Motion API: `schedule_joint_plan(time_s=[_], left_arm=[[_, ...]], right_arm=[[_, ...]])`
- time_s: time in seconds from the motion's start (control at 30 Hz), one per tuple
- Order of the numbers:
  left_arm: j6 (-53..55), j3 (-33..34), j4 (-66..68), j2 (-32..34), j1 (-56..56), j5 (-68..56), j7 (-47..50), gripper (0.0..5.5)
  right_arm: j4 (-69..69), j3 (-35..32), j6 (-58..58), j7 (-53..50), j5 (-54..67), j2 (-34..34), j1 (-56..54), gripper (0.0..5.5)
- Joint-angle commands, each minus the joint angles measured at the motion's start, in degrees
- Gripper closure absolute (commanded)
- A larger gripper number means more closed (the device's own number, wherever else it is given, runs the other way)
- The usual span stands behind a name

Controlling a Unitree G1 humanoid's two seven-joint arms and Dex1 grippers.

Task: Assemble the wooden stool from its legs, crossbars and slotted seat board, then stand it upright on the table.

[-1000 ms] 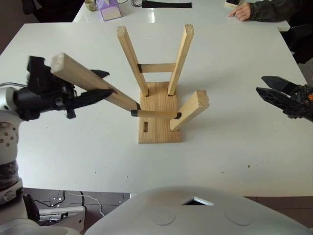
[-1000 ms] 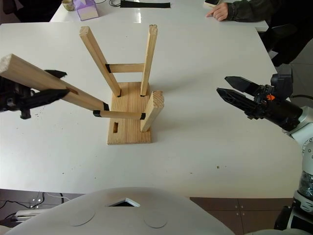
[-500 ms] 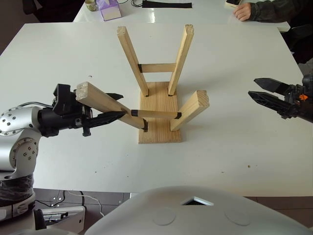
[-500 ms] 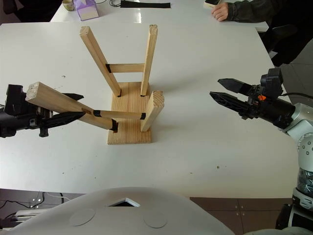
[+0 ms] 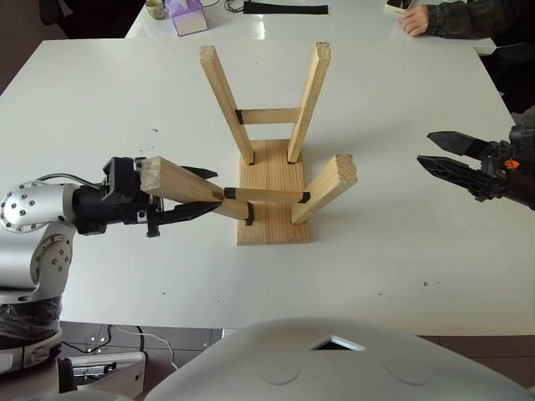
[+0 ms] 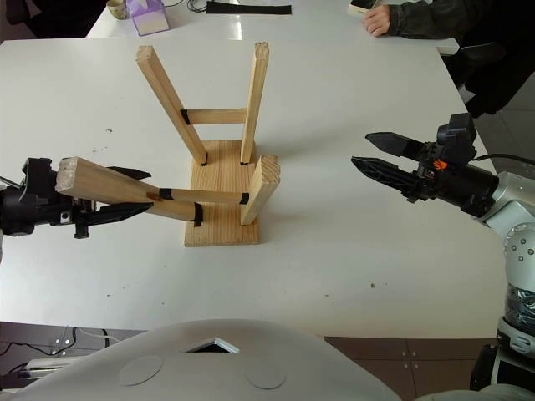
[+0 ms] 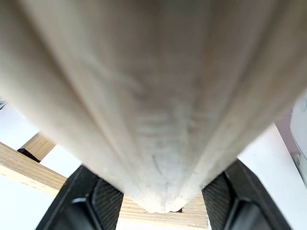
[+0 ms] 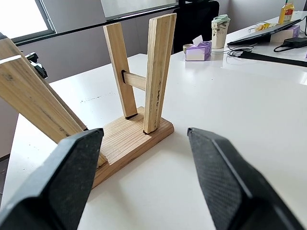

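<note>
A white table (image 5: 376, 267) stands in an office before a second table (image 5: 351, 23) carrying a purple tissue box (image 5: 185, 15) and a cup (image 8: 220, 29), with a black chair (image 8: 196, 17) and a bright window (image 8: 19, 17) behind.

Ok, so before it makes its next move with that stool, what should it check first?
1. Left hand grips the pale wooden leg, fingers on either side: ok.
2. Held leg's foot seated in the flat wooden seat board: cannot tell, its slot is hidden.
3. Held leg upright: not ok, steeply tilted.
4. Its partner leg, joined to a thin crossbar, upright: not ok, leaning right.
5. Far pair of legs standing in the board: ok.
6. Right hand open, clear of the wood: ok.
</note>
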Motion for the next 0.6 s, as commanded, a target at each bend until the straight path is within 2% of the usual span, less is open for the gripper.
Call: schedule_joint_plan(time_s=[0.03, 0.33, 0.6], left_arm=[[1.07, -1.9, 1.78, 2.64, -1.31, 1.86, -2.34, 3.45], [-2.82, -7.85, 6.25, 2.66, -5.1, 6.0, -4.14, 3.45], [-0.88, -10.92, 13.27, 1.92, -10.21, 6.77, -1.41, 3.45]], right_arm=[[-1.03, -0.22, -0.95, -0.65, -0.57, 0.15, 0.19, 2.27], [-0.94, 0.88, -2.28, -0.5, -1.01, 0.37, -0.21, 2.27], [-1.38, 2.04, -3.73, 0.17, -2.18, 0.63, 0.39, 2.27]])
